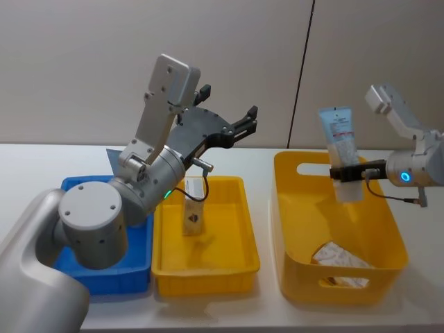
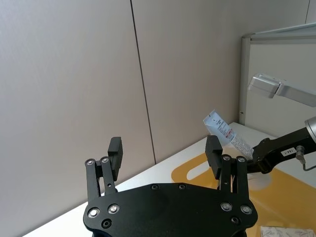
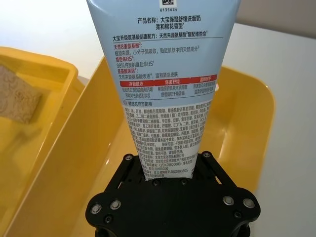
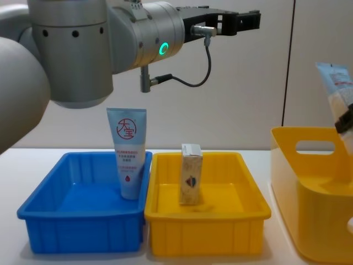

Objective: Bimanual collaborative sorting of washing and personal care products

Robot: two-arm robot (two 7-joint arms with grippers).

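My right gripper (image 1: 349, 172) is shut on a pale blue tube (image 1: 338, 135), held upright above the large yellow basket (image 1: 298, 229); the right wrist view shows its printed back (image 3: 168, 89) rising from the jaws. A whitish soft pack (image 1: 341, 258) lies on the basket floor. One cream carton (image 4: 190, 174) stands upright in the yellow tray (image 4: 165, 232). A second pale blue tube (image 4: 128, 154) with a red round logo leans in the blue tray (image 4: 44, 221). My left gripper (image 1: 246, 121) hangs open and empty, raised high above the yellow tray.
Blue tray, yellow tray (image 1: 166, 267) and basket sit side by side on a white table (image 1: 35, 166). A plain wall stands close behind. My left arm's elbow (image 1: 90, 225) hangs over the blue tray.
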